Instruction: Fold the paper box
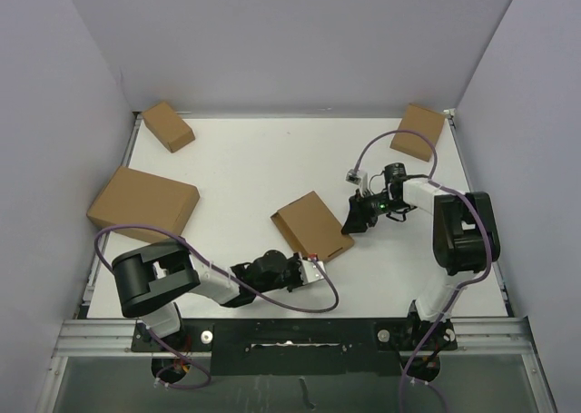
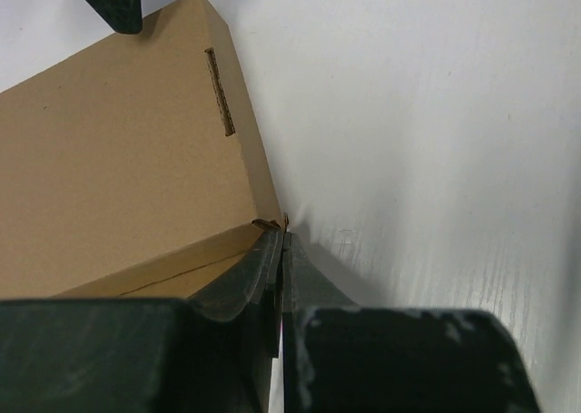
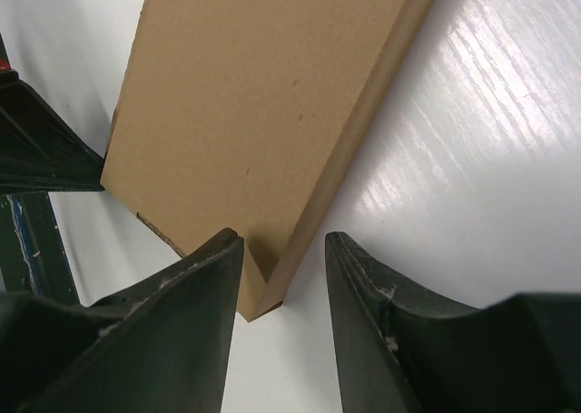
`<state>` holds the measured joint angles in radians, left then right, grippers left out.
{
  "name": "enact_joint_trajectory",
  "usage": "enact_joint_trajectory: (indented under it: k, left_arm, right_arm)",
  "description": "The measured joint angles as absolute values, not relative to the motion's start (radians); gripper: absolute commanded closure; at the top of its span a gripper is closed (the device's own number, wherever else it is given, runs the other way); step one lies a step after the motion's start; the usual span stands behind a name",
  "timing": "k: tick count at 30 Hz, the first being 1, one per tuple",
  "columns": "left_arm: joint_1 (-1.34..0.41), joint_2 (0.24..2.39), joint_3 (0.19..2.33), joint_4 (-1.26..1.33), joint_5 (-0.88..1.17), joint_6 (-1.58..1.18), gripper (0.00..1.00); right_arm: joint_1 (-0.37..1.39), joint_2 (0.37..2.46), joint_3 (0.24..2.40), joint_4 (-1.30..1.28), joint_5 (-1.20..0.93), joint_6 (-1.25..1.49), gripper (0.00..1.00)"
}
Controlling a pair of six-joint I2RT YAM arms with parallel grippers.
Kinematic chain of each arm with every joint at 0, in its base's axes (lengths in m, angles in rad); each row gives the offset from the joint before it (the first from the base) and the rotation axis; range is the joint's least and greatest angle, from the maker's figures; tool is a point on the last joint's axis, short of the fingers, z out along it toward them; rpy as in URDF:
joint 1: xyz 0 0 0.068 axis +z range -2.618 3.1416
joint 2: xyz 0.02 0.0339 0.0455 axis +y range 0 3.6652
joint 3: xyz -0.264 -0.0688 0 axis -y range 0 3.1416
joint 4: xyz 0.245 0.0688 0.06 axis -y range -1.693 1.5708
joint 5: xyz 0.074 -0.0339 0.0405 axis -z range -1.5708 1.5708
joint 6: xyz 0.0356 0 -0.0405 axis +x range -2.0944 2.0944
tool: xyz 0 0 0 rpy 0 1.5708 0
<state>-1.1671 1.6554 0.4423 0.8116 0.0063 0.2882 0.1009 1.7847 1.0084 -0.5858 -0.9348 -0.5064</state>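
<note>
The paper box (image 1: pixel 311 225) lies closed and flat at the middle of the white table, a brown cardboard mailer set at an angle. My left gripper (image 1: pixel 315 269) is shut, its tips (image 2: pixel 286 236) pressed together against the box's (image 2: pixel 118 168) near corner, where a small scrap of cardboard peeks out. My right gripper (image 1: pixel 354 217) is open at the box's right corner. In the right wrist view that corner of the box (image 3: pixel 254 95) sits between the spread fingers, with the gripper (image 3: pixel 283 240) astride it and neither pad touching.
Three other closed brown boxes lie around: a small one (image 1: pixel 168 125) at the back left, a large one (image 1: pixel 142 202) at the left edge, another (image 1: pixel 423 131) at the back right. Grey walls enclose the table on three sides.
</note>
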Motion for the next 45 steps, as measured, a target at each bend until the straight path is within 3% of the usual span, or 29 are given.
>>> enact_joint_trajectory:
  k: [23, 45]
  left_arm:
    - [-1.137, 1.654, 0.407, 0.865, 0.004, 0.191, 1.0]
    - [-1.1, 1.653, 0.397, 0.883, 0.008, 0.093, 1.0]
  right_arm:
    - [0.12, 1.814, 1.04, -0.626, -0.898, -0.488, 0.72]
    - [0.126, 1.814, 1.048, -0.63, -0.883, -0.483, 0.73]
